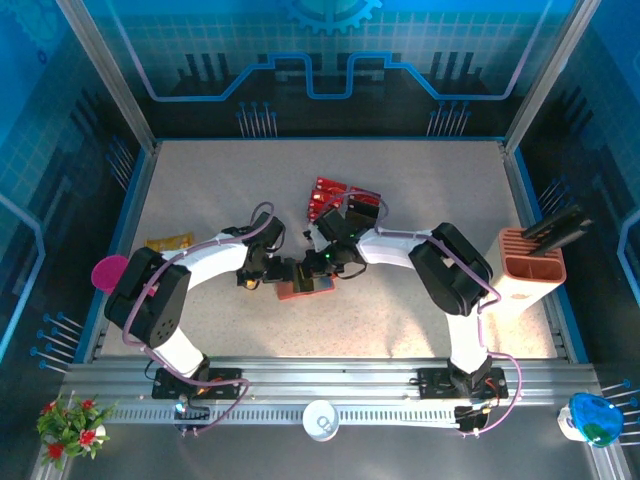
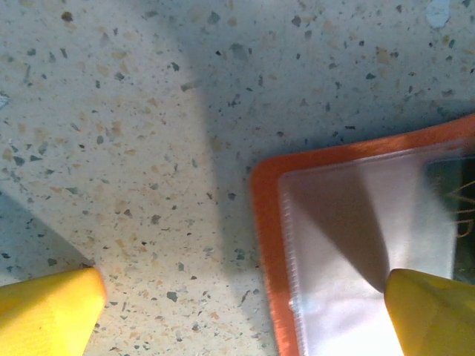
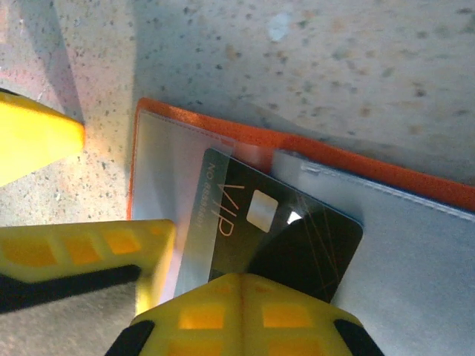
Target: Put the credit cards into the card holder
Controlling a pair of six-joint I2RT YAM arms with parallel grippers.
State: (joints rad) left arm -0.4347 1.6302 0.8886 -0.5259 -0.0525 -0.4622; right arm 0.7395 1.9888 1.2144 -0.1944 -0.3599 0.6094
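Dark card (image 3: 297,245) slants into card holder (image 3: 415,259) — right gripper (image 3: 239,289) seemingly pinches its near edge; left gripper (image 2: 245,319) spread.

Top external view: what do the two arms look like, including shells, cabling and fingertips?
Both the left arm and right arm have white link shells with black joint housings, and a lilac cable loops along each. Black bases sit on an aluminium rail. The left jaws end in plain yellow wedge fingers; the right jaws' fingers are yellow with moulded square pockets over black.
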